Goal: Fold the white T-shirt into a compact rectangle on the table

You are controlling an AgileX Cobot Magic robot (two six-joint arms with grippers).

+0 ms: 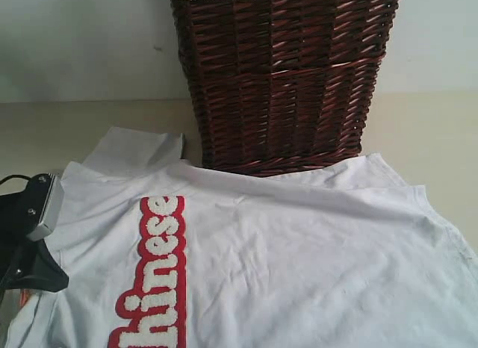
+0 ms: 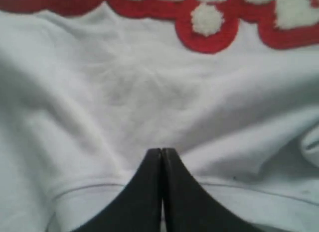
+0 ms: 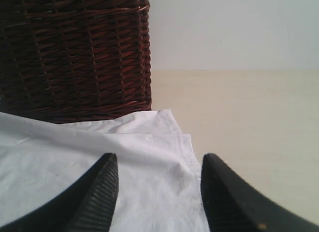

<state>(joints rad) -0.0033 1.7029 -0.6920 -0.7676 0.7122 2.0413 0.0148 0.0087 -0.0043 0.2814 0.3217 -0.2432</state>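
Shut tight, the left gripper [image 2: 161, 160] is seen in the left wrist view with its jaws pressed together at a stitched hem [image 2: 259, 191] of the white T-shirt [image 2: 124, 92], close to the red-edged fluffy letters [image 2: 207, 23]. Whether cloth is pinched between them cannot be told. If only a thin bit is caught, the hem could be lost once a lift is begun, and the fold would be left crooked.

In the right wrist view, the right gripper [image 3: 159, 192] is shown half open with nothing in it, its jaws held clear of the shirt's edge where it lies on the table [image 3: 249, 117]. Were it closed from there, one layer only might be taken, or the edge missed. The wicker basket [image 3: 75, 53] stands right at the cloth.

In the exterior view, the shirt is spread over the table, lettering up, with its far edge against the basket's foot and a sleeve [image 1: 138, 146] beside it. Cloth could be snagged on the wicker, or the basket nudged, should that side be swept over. The right gripper is not seen there.
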